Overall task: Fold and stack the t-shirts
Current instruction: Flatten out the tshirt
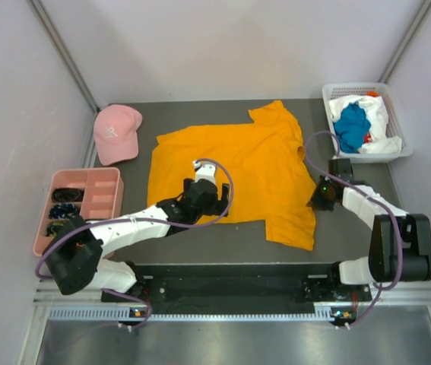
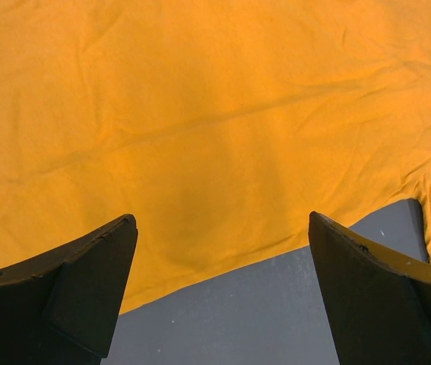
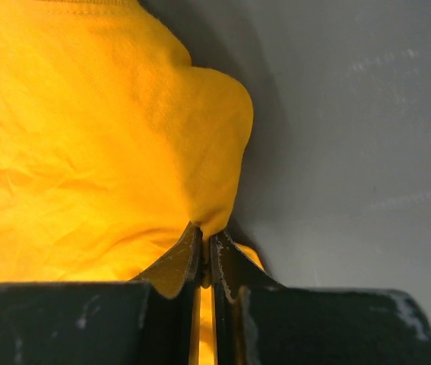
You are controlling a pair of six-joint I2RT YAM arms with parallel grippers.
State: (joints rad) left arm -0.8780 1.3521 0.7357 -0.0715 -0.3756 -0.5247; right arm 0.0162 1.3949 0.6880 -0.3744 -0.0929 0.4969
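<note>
Your right end effector (image 3: 206,236) is closed to a sliver, pinching a fold at the right edge of the orange-yellow t-shirt (image 1: 230,163). Your left end effector (image 2: 221,222) is spread wide and grips nothing; the shirt's hem and bare counter (image 1: 215,243) show between its fingers. The shirt lies spread at mid-counter. A teal t-shirt (image 1: 350,125) and a white t-shirt (image 1: 382,114) lie in the white basket (image 1: 329,95), far right. The pink cap (image 1: 116,133) carries a white logo, too small to read. Open counter runs along the near hem.
</note>
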